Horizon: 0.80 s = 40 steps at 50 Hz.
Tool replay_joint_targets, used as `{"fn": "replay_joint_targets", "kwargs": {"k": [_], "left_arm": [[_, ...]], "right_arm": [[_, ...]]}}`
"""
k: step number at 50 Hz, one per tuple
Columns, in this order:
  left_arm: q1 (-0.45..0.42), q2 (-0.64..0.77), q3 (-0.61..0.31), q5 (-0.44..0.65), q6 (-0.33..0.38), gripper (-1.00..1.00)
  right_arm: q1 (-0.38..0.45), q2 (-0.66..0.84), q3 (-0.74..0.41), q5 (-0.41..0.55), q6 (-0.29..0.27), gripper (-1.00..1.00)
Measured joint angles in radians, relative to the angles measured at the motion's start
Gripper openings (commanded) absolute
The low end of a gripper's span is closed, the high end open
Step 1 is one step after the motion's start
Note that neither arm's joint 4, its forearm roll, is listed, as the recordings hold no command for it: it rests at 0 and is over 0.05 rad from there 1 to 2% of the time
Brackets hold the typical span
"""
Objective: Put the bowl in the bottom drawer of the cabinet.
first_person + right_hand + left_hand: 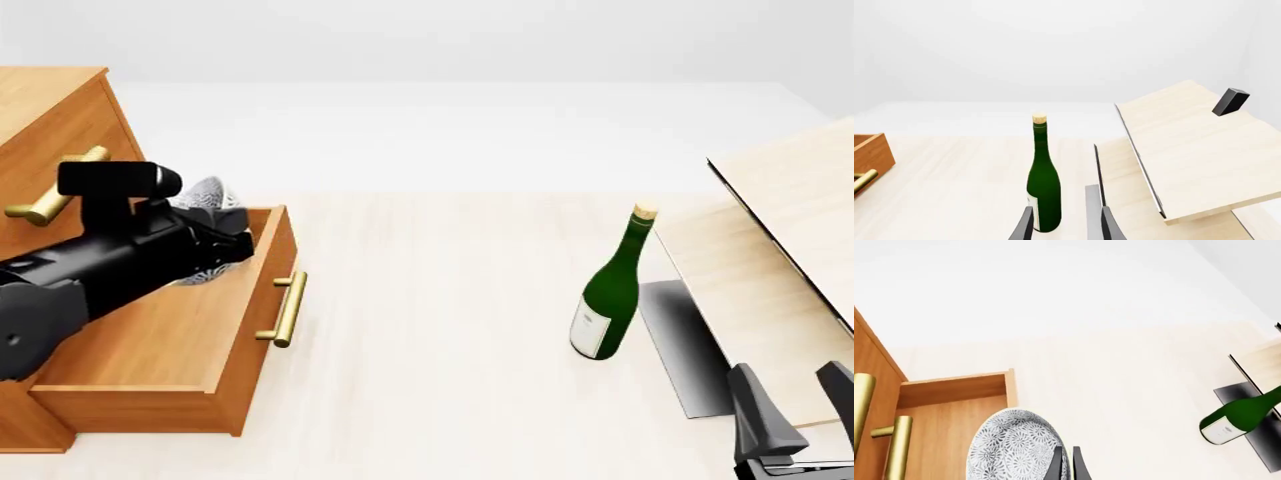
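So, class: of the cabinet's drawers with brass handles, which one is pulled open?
The bottom drawer is open: it juts out from the cabinet, its inside exposed, with the left gripper holding the bowl above it. The drawer above sits flush.

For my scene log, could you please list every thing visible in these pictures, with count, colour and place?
cabinet: one, orange-brown, table's left side.
bottom drawer: one, orange-brown, pulled open, brass handle.
bowl: one, white with grey-blue pattern, held over the open drawer.
bottle: one, green, upright, right of centre.
wooden board: one, pale, tilted, far right.
table: one, pale wood.
left pincer: black, shut on the bowl's rim.
right pincer: dark, open, near right corner.
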Motion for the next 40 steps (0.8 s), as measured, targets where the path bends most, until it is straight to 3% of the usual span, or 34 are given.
{"fn": "replay_joint_targets", "kwargs": {"k": [40], "left_arm": [[0.097,-0.043,0.123,-0.035,-0.063,-1.00]], "right_arm": [[0.000,0.000,0.000,0.000,0.000,1.00]]}}
